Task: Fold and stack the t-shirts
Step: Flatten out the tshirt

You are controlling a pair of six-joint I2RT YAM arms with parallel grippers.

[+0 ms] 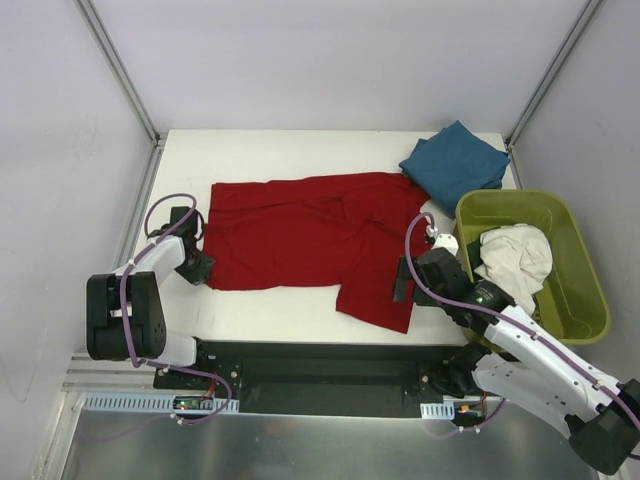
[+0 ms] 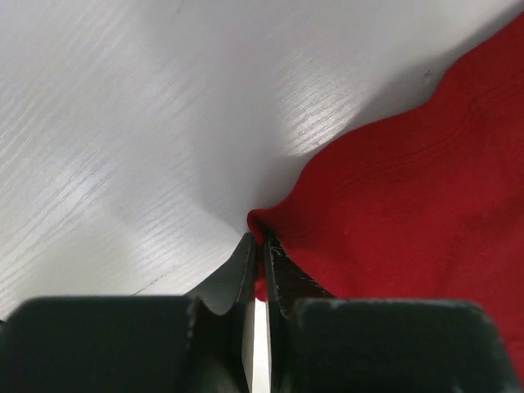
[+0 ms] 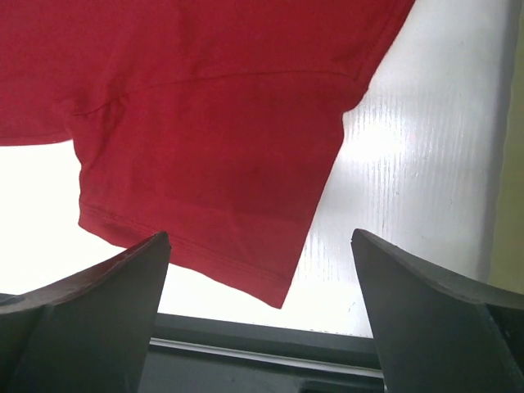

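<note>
A deep red t-shirt [image 1: 300, 235] lies spread flat across the middle of the white table. My left gripper [image 1: 200, 268] is shut on its near-left corner [image 2: 260, 223], pinching the red cloth between the fingers. My right gripper [image 1: 404, 283] is open and empty just above the shirt's near sleeve [image 3: 213, 164], whose corner lies between the fingers. A teal-blue t-shirt [image 1: 455, 165] lies folded at the back right. A white t-shirt [image 1: 515, 258] is crumpled in the tub.
An olive-green plastic tub [image 1: 580, 250] stands at the right edge of the table. The black base rail [image 1: 320, 365] runs along the near edge. Enclosure walls and metal posts stand round the table.
</note>
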